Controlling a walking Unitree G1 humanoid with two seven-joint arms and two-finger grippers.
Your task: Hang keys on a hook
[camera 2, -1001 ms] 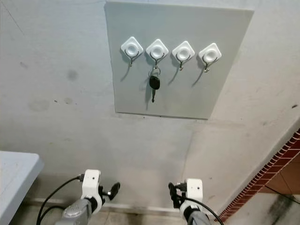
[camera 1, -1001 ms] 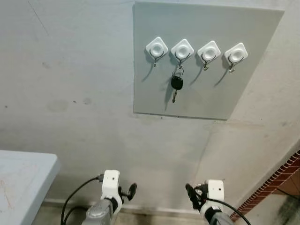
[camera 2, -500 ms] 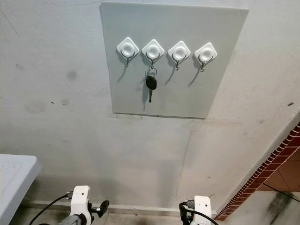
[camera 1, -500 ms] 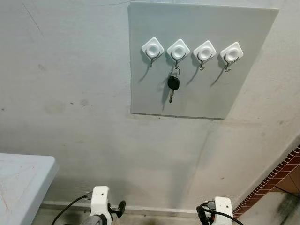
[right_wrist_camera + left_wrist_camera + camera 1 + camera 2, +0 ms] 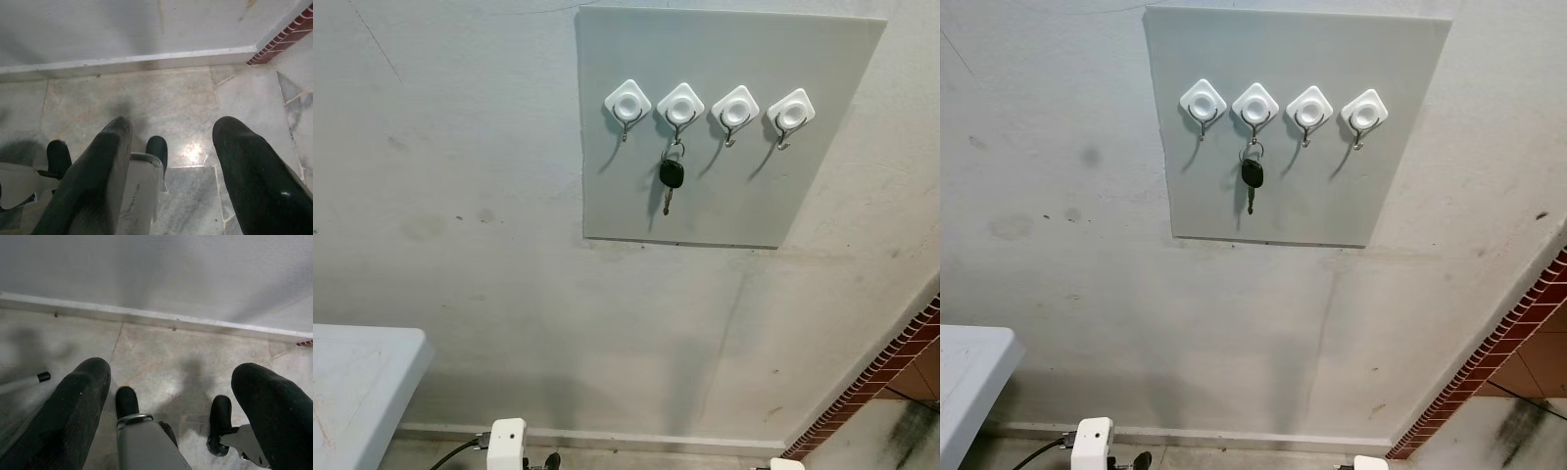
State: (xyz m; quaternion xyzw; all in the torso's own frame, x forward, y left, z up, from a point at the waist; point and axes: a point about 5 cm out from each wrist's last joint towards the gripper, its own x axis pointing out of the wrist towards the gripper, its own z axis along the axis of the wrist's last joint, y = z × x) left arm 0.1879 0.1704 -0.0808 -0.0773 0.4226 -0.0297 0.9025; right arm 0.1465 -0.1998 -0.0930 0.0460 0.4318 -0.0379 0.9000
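Hanging from the second hook from the left (image 5: 680, 105) on the wall board (image 5: 803, 196), the keys (image 5: 671, 174) are done; I am lowering my left tool (image 5: 171, 396) and right tool (image 5: 168, 147), both spread and empty, toward the floor (image 5: 161, 98).

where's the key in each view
Left eye view: the key hangs from the second hook from the left, upper middle of the picture.
Right eye view: the key hangs on that same hook, a little left of centre, near the top.
Left wrist view: floor and wall base, no key.
Right wrist view: floor and wall base, no key.
Shared landmark: the grey board behind the four hooks, in both eye views.
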